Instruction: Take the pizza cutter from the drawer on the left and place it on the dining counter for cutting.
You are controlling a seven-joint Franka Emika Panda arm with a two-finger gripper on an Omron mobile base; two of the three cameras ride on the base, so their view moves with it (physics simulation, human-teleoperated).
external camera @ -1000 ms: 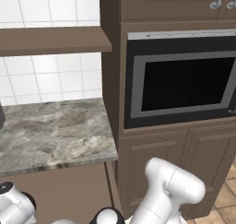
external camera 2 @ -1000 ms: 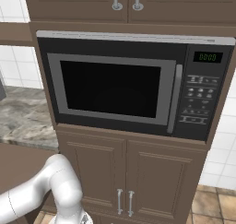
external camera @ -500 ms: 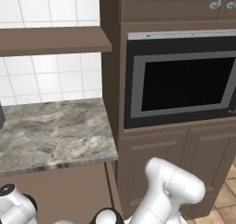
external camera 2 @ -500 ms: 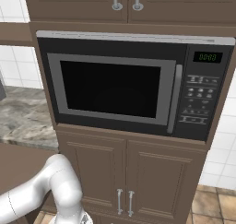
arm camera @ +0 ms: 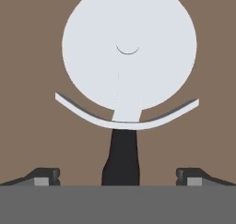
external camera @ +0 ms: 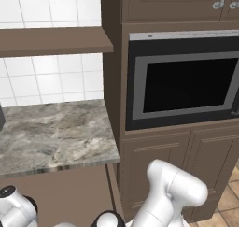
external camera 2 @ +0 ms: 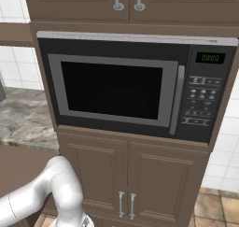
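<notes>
The pizza cutter [arm camera: 129, 52] fills the hand view from close up: its round silvery-white wheel is at the top, with a curved white guard below it. The black handle [arm camera: 122, 158] runs down toward me. It lies on a flat brown surface [arm camera: 27, 80], likely the drawer's inside. My gripper [arm camera: 118, 176] is open, with one fingertip [arm camera: 46, 176] far to each side of the handle and neither touching it. The drawer's front and the dining counter are out of view. My arm [external camera: 172, 188] bends down below the base views.
A built-in microwave [external camera 2: 130, 86] sits in the tall brown cabinet straight ahead, with cabinet doors [external camera 2: 126, 184] under it. To the left are a short marble worktop [external camera: 51, 132] backed by white tiles and a brown shelf [external camera: 51, 41] above it.
</notes>
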